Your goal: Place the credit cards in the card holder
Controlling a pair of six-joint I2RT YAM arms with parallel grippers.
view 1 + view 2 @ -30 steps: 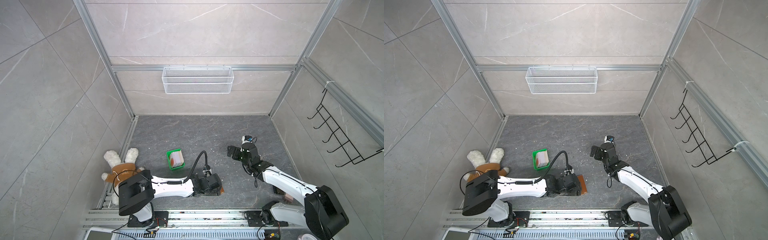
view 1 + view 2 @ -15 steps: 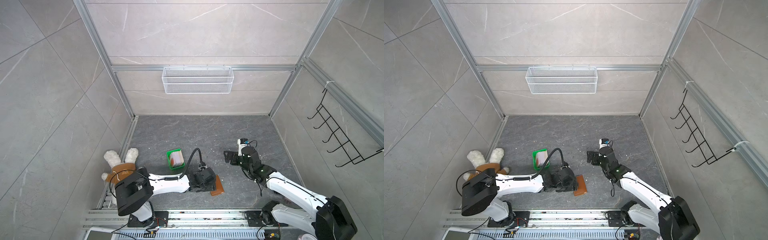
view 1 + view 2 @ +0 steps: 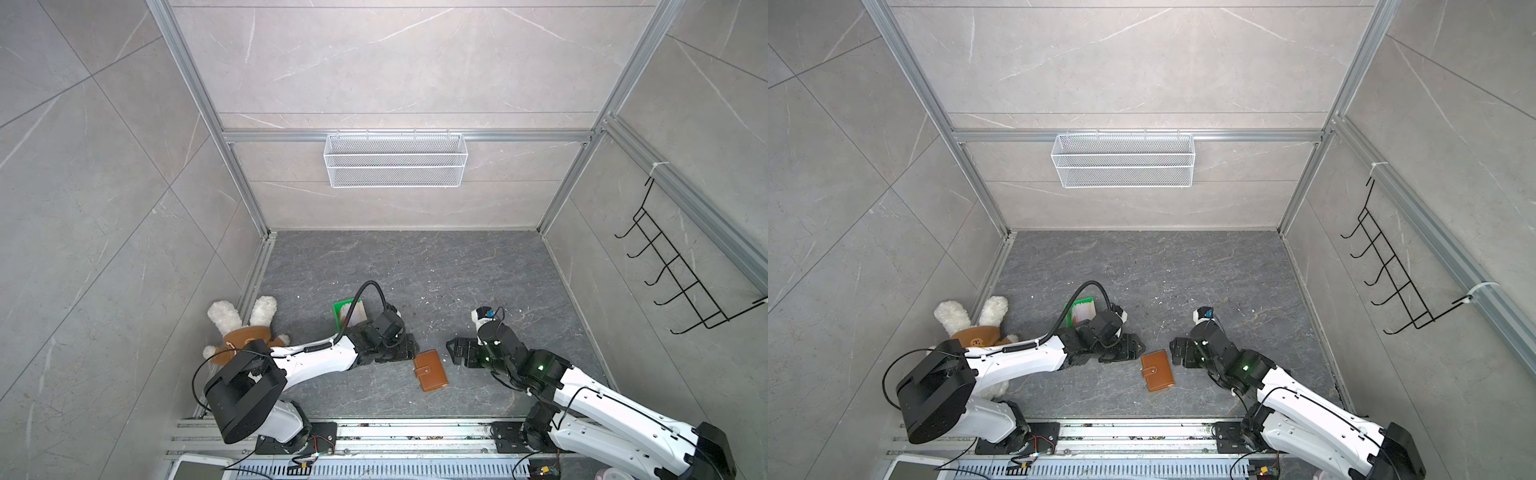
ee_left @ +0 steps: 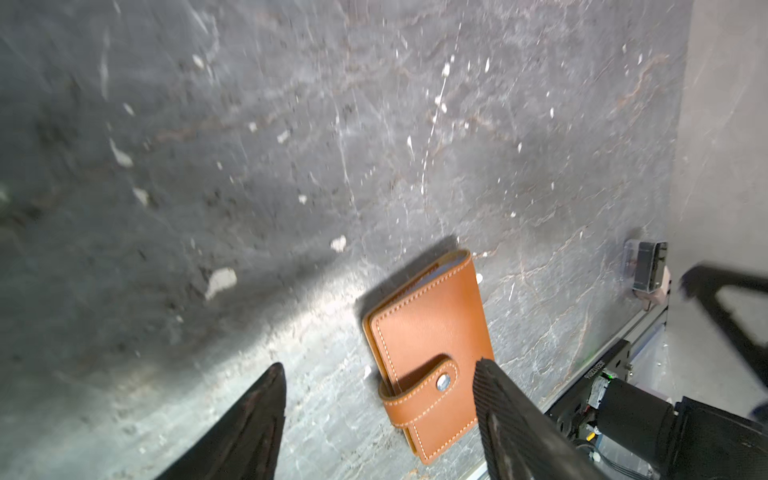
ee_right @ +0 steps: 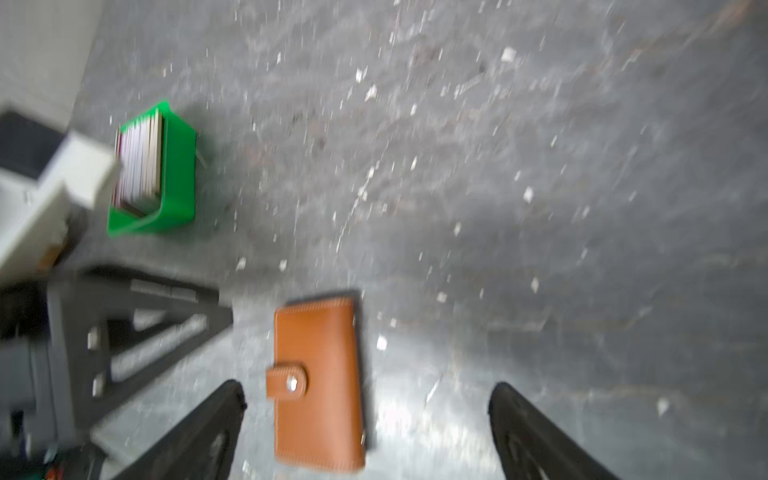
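Plainly, the card holder [image 3: 431, 370] is a small tan-brown leather booklet with pale stitching round its edges. It is closed, its strap pressed down by a silver snap, and it lies flat on the dark grey floor [image 3: 415, 270]. It sits between the two tools: the left gripper [image 3: 406, 348] is just beside one corner, and the right gripper [image 3: 456, 354] is near the opposite side.

In the left wrist view the left gripper's jaws stand well apart and empty. The holder lies just ahead of them, and one finger [image 4: 498, 399] overlaps its spine edge in the picture; whether they touch I cannot tell. The right wrist view is blurred, yet the right gripper [image 5: 368, 387] also shows its jaws spread wide with nothing between them, the holder just ahead and nearer one finger.

The credit cards [image 5: 139, 166] stand on edge in a green tray [image 5: 176, 178] just behind the left gripper, apart from the holder. Bare floor lies open beyond both tools up to the back wall [image 3: 395, 208]; the front rail [image 3: 395, 428] runs near the holder's front short edge
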